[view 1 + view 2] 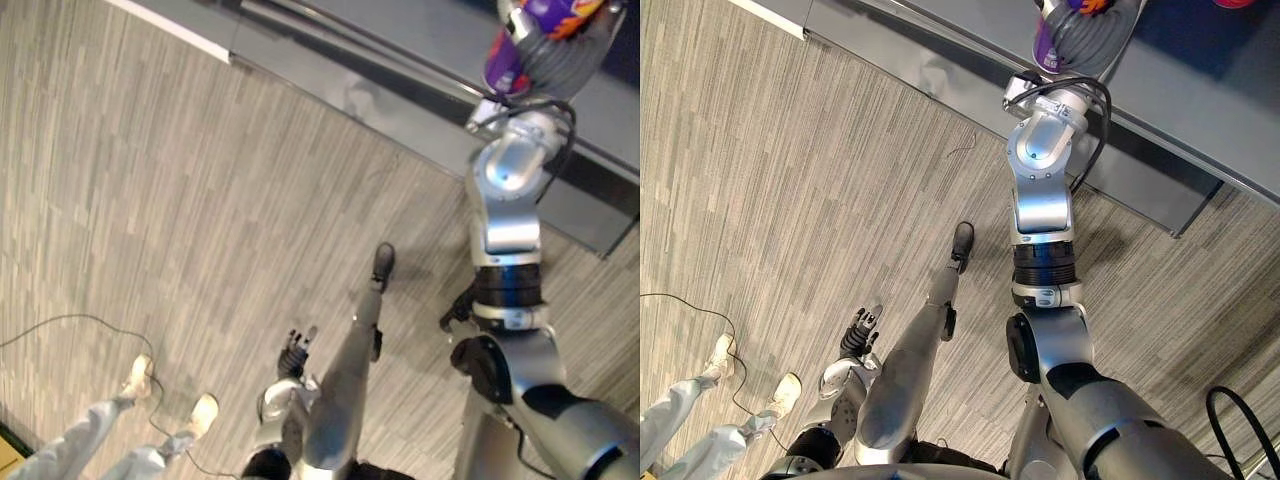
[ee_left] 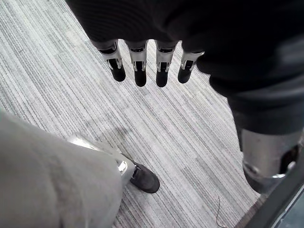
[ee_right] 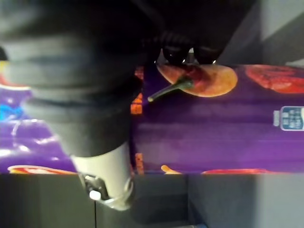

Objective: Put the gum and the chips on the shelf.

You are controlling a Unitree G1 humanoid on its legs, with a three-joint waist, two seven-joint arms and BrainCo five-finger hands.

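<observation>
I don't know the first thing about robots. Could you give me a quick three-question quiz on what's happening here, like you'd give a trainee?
1. Pick one: which hand is curled round the purple cylindrical chips can? A) the left hand B) the right hand C) neither
2. True or false: the left hand hangs low with straight fingers over the grey striped floor.
3. Fill the gap: the purple chips can is held up at the long grey ___.

Key
1. B: the right hand, on the raised arm.
2. True.
3. shelf.
</observation>
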